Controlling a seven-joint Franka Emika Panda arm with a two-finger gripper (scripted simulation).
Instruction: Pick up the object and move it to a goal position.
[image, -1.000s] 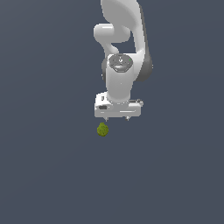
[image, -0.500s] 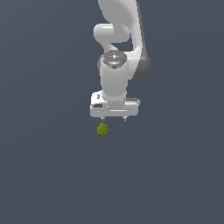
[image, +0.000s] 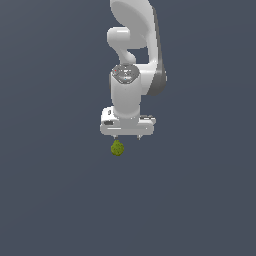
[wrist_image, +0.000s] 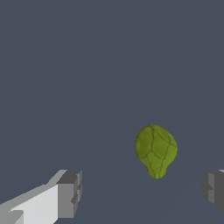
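The white, blocky gripper (image: 127, 137) at the end of the white Franka arm (image: 131, 65) points down over a plain dark grey-blue surface (image: 55, 190). Its two grey-tipped fingers (wrist_image: 69, 193) stand wide apart and grip nothing. The small, bumpy, yellow-green ball (image: 117, 148) lies on the surface beyond the fingertips; in the wrist view the ball (wrist_image: 155, 149) appears between the two fingers, nearer one than the other, touching neither. No brand, label or writing can be read anywhere.
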